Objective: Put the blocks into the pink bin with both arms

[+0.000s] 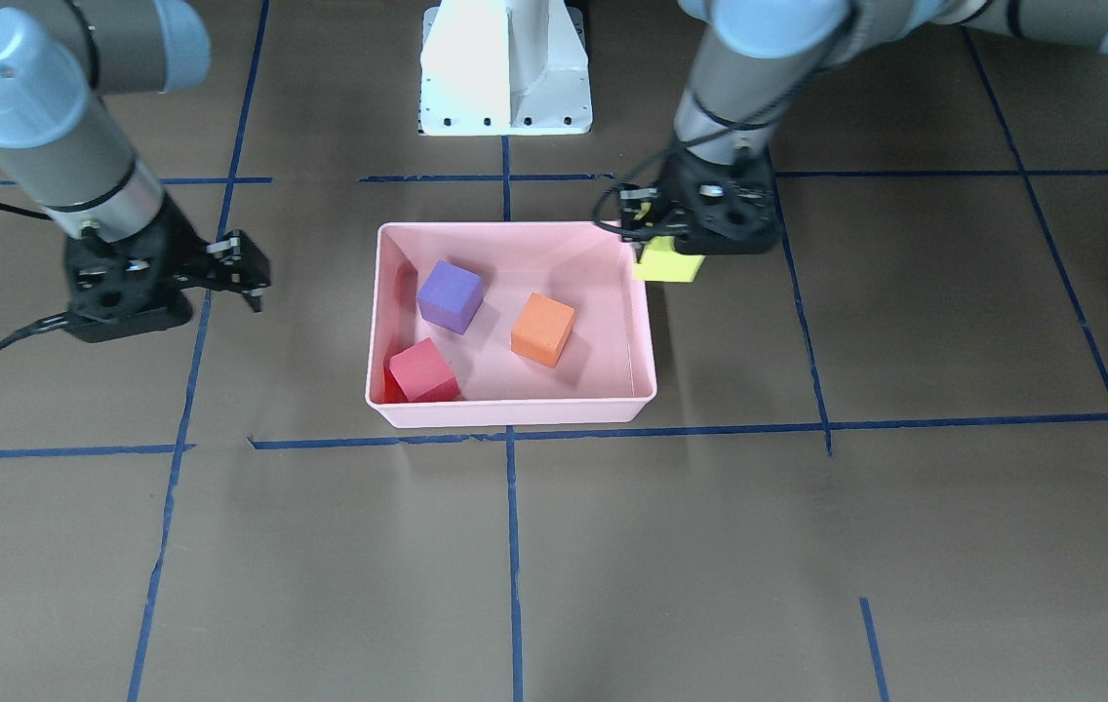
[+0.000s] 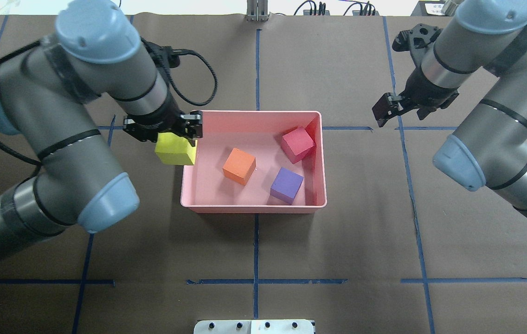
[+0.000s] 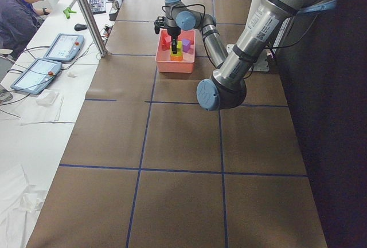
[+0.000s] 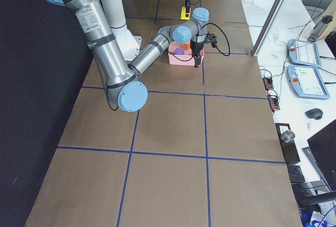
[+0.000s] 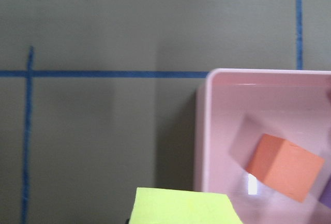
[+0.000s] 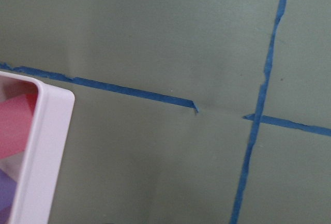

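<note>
The pink bin [image 1: 505,414] [image 2: 254,208] sits mid-table. The purple block [image 1: 450,295] [image 2: 286,185], the orange block [image 1: 542,329] [image 2: 239,166] and the red-pink block [image 1: 422,370] [image 2: 297,144] lie inside it. My left gripper [image 1: 666,244] [image 2: 175,134] is shut on the yellow-green block [image 1: 668,263] [image 2: 176,149] and holds it above the bin's rim on my left side. The left wrist view shows that block [image 5: 181,206] beside the bin's rim [image 5: 201,131]. My right gripper [image 1: 240,273] [image 2: 384,111] is open and empty, well off the bin's other side.
The white base pedestal [image 1: 505,68] stands behind the bin. Blue tape lines [image 2: 256,281] cross the brown table. A side desk with tablets [image 3: 51,59] and a seated operator [image 3: 23,7] lies beyond the far edge.
</note>
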`<state>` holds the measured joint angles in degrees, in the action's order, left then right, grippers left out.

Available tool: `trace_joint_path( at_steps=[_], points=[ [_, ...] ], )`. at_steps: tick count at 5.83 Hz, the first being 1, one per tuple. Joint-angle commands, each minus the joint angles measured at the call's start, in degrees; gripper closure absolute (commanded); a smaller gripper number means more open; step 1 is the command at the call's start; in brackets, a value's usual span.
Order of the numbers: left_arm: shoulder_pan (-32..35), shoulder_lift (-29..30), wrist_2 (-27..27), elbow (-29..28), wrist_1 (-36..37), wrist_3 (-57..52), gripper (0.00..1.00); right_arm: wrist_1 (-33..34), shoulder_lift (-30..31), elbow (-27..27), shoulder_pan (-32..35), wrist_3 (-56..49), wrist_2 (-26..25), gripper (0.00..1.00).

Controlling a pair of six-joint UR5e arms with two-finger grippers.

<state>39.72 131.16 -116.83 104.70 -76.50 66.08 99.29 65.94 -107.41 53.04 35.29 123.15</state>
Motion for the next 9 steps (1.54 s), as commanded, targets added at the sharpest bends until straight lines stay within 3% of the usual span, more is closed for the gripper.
trace_joint_path(
  at_steps=[1, 3, 5, 7, 9],
  points=[
    [-1.92, 4.72, 3.61, -5.82, -0.67, 2.92, 0.01, -0.07, 4.0, -1.73, 1.98, -5.49, 0.25, 0.0],
    [-0.62, 3.58, 4.78, -4.34, 0.02, -4.85, 0.0, 0.11, 6.47, -2.8, 3.9, -9.59, 0.34, 0.0],
    [1.84, -3.41, 4.42, 1.78, 0.03, -14.17, 0.0, -0.33, 13.12, -3.24, 10.29, -21.07, 4.88, 0.0],
    [11.99, -11.6, -4.42, 4.19, -0.06, -33.45, 0.0, 0.19, 21.65, -3.86, 20.21, -39.06, 5.87, 0.0],
    [25.07, -21.52, -9.26, 3.5, -0.58, -54.63, 0.0, 0.2, 29.9, -3.33, 30.23, -55.07, 7.11, 0.0]
  ],
)
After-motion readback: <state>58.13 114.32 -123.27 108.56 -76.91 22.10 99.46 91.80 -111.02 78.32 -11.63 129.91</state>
